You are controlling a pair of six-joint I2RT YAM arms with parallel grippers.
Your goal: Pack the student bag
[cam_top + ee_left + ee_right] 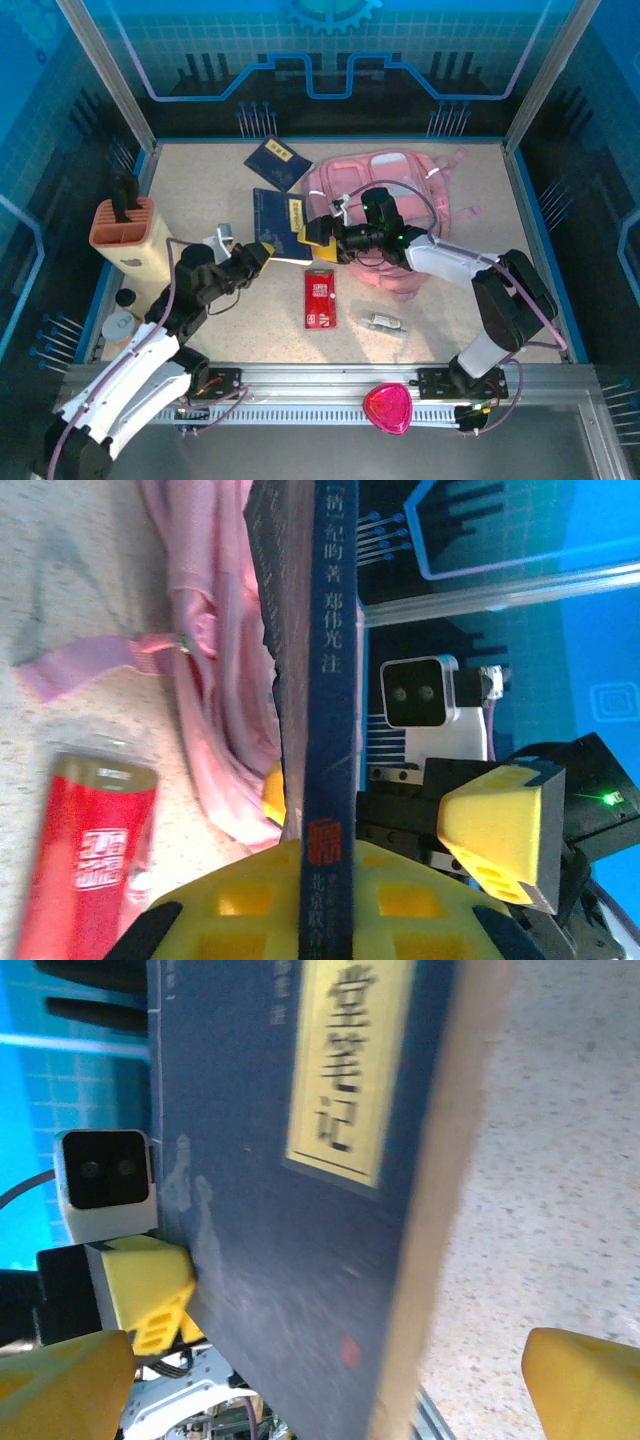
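The student bag (405, 185), a soft pink backpack, lies at the back centre of the table and shows as pink fabric (215, 670) in the left wrist view. My left gripper (262, 255) (328, 880) is shut on the spine of a dark blue book (283, 222) (330, 660), holding it roughly flat just left of the bag. My right gripper (318, 233) (325, 1390) stands open at the book's other side, one yellow fingertip (585, 1380) on each side of the cover (290, 1190), not pressing it.
A second blue book (278, 162) lies behind. A red packet (320, 298) (95, 860) and a small silver item (385, 322) lie in front of the bag. An orange holder (125, 235) and tape rolls (120, 322) stand far left. A pink object (387, 408) rests on the front rail.
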